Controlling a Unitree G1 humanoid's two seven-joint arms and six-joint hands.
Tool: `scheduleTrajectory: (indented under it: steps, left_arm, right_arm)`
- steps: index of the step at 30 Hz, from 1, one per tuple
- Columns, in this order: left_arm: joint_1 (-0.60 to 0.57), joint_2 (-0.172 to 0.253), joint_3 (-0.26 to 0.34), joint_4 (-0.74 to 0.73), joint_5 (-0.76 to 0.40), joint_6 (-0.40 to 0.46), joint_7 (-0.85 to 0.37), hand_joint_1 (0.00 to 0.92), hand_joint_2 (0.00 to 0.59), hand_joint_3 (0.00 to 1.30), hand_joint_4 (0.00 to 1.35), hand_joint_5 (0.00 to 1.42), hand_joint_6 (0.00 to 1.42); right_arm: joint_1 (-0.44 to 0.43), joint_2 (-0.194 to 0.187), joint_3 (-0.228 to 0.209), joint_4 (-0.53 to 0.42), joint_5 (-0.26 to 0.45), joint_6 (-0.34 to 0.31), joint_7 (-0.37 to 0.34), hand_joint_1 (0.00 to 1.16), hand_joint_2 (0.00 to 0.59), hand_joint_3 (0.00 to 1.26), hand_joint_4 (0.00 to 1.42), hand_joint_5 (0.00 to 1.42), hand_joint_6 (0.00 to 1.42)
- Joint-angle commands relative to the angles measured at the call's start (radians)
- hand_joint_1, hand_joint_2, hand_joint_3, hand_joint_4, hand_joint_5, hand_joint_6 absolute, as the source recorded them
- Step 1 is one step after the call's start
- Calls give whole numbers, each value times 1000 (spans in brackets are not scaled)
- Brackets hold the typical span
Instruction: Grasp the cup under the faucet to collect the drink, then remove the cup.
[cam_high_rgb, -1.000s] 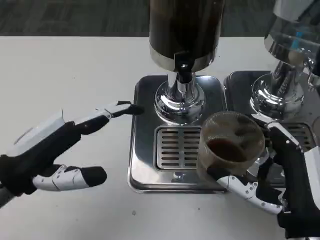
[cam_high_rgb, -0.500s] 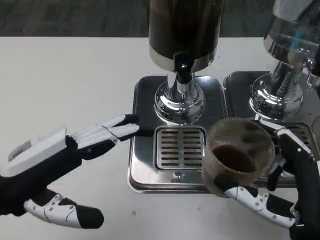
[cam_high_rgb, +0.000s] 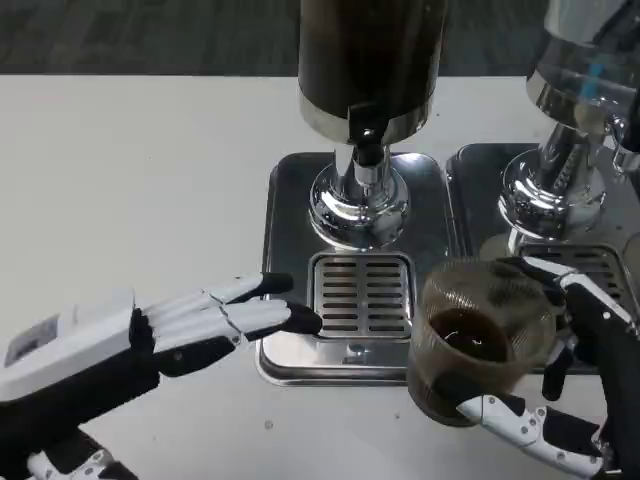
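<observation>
A clear plastic cup (cam_high_rgb: 478, 335) with dark drink in its bottom sits in my right hand (cam_high_rgb: 575, 385), which grips it from the right and below, just off the front right corner of the drip tray (cam_high_rgb: 290, 215). The faucet (cam_high_rgb: 366, 140) of the dark drink dispenser (cam_high_rgb: 372, 60) hangs over the tray's grille (cam_high_rgb: 360, 295), well behind and left of the cup. My left hand (cam_high_rgb: 150, 335) lies open at the lower left, fingers stretched out flat, fingertips (cam_high_rgb: 295, 320) reaching the tray's front left edge.
A second dispenser (cam_high_rgb: 585, 90) with a chrome foot stands on its own tray (cam_high_rgb: 470, 185) at the right, close behind my right hand. White table (cam_high_rgb: 130, 180) stretches to the left and along the front.
My right hand has drawn the cup toward me and slightly right, off the grille. My left hand has pulled back from beside the dispenser foot to the tray's front left edge.
</observation>
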Motion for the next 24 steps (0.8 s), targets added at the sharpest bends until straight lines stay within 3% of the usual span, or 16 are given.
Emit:
scheduleTrajectory:
  steps: [1, 24]
  left_arm:
    - [17, 36, -10, -25, -25, -20, -6, 0, 85, 115, 12, 5, 40]
    - [18, 37, -12, -25, -38, -18, -4, 0, 85, 126, 17, 8, 40]
  right_arm:
    - [-2, 6, -11, -43, 30, -44, -5, 834, 166, 693, 752, 922, 1193]
    - [-18, 23, -37, -18, 21, -75, -15, 848, 160, 713, 763, 952, 1248]
